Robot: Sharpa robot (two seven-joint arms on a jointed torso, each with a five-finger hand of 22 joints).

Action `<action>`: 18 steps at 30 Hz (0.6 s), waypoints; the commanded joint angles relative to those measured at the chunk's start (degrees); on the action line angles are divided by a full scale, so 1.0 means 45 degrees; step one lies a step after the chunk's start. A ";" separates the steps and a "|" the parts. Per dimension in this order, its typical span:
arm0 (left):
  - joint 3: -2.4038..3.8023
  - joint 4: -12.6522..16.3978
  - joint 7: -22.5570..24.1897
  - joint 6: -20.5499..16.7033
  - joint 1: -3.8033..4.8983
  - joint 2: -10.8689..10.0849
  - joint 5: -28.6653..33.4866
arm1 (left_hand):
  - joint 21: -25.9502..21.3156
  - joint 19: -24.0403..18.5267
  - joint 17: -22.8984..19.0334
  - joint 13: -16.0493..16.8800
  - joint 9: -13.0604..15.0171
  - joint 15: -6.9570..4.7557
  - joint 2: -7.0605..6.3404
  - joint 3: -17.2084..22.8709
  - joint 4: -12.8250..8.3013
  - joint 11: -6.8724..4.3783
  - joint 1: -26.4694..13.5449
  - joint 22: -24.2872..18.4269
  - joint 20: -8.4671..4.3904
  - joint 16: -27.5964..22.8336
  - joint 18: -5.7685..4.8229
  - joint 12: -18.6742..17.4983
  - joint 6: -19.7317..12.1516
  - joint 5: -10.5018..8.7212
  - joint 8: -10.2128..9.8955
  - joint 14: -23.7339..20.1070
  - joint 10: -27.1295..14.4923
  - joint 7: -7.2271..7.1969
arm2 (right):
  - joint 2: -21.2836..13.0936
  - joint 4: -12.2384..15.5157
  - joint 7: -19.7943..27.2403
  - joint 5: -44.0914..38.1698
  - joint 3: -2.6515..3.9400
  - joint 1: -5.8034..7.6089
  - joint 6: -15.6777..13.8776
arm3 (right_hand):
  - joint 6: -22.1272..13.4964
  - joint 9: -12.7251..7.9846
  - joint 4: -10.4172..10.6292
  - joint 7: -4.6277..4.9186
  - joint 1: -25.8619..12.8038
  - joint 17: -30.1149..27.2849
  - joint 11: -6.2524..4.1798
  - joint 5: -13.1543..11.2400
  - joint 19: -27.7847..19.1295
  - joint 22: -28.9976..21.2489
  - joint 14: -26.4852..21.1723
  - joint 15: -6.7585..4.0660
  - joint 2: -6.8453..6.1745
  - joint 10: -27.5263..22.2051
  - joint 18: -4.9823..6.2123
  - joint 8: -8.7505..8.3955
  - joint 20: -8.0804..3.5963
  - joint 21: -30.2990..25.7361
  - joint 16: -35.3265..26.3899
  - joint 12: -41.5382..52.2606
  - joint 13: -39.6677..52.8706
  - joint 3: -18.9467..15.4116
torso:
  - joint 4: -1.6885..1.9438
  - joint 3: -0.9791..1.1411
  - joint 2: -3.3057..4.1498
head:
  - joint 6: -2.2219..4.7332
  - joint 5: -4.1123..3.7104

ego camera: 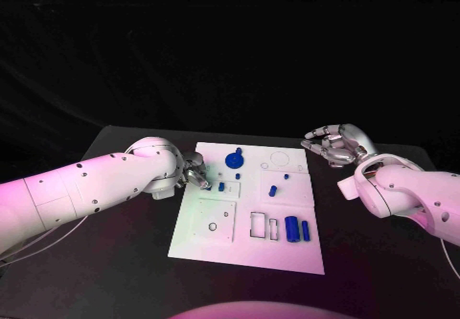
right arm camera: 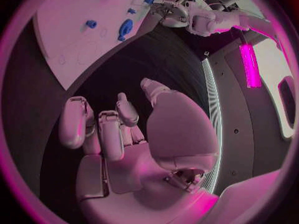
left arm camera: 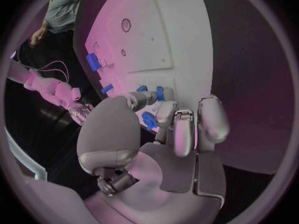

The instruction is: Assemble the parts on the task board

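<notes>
1. The task board (ego camera: pixel 216 229) lies at the centre of the black table (ego camera: pixel 106 266).
2. The left hand (ego camera: pixel 195 175) is at the board's left edge, fingertips at a small blue part (left arm camera: pixel 149 120); whether it grips that part cannot be determined.
3. The right hand (ego camera: pixel 336 145) is raised beyond the board's far right corner, fingers curled, holding nothing.
4. A round blue part (ego camera: pixel 233 159) sits at the far end; two blue cylinders (ego camera: pixel 297 229) lie near the right edge.
</notes>
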 commanded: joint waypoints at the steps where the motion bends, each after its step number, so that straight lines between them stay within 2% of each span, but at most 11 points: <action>1: -0.0018 -0.0001 -0.0056 0.0285 -0.0022 0.0050 0.0048 | 0.0068 0.0082 0.3123 0.0062 -0.0023 -0.0079 -0.0005 0.2007 -0.2110 -0.0003 -0.0172 0.0010 -0.0044 0.0053 -0.0200 0.0060 0.0286 0.0058 0.0109 0.1312 0.0105 -0.0217 | 0.0002 0.0014 0.0055 -0.0060 0.0000 -0.0007 0.0145 | -0.0055 -0.0017 0.0049 -0.0037 -0.0014 0.0646 -0.0016 0.0078 -0.0091 0.0159 0.0702 0.0060 0.0152 -0.0029 0.0172 0.0062 -0.0021 -0.0076 -0.0043 -0.0024 -0.0006 -0.0012 | -0.0001 0.0002 0.0005 | -0.0012 0.0004; 11: -0.0018 -0.0131 -0.0052 0.0246 -0.0022 0.0220 0.0219 | 0.0091 0.0089 0.3136 0.0353 -0.0100 -0.0101 0.0075 0.1665 -0.2025 -0.0040 -0.0456 0.0060 -0.0055 0.0058 -0.0205 0.0226 0.0362 -0.0031 0.0183 0.1315 0.0299 -0.0283 | 0.0015 0.0004 0.0058 -0.0060 0.0000 -0.0007 0.0146 | -0.0055 -0.0017 0.0049 -0.0037 -0.0014 0.0646 -0.0016 0.0078 -0.0091 0.0159 0.0702 0.0060 0.0152 -0.0029 0.0172 0.0062 -0.0021 -0.0076 -0.0043 -0.0024 -0.0006 -0.0012 | -0.0007 0.0006 0.0004 | -0.0027 0.0006; 18: -0.0018 -0.0255 -0.0053 0.0250 -0.0022 0.0332 0.0319 | 0.0081 0.0083 0.3133 0.0472 -0.0234 -0.0156 0.0060 0.0872 -0.1818 -0.0110 -0.0747 0.0056 -0.0086 0.0057 -0.0205 0.0286 0.0389 -0.0209 0.0214 0.1314 0.0380 -0.0378 | 0.0013 0.0003 0.0062 -0.0060 0.0000 -0.0007 0.0145 | -0.0045 -0.0018 0.0098 -0.0040 -0.0007 0.0638 -0.0019 0.0126 -0.0087 0.0162 0.0700 0.0058 0.0167 -0.0023 0.0172 0.0080 -0.0024 -0.0081 -0.0048 -0.0017 -0.0003 -0.0055 | -0.0013 0.0008 0.0004 | -0.0024 0.0001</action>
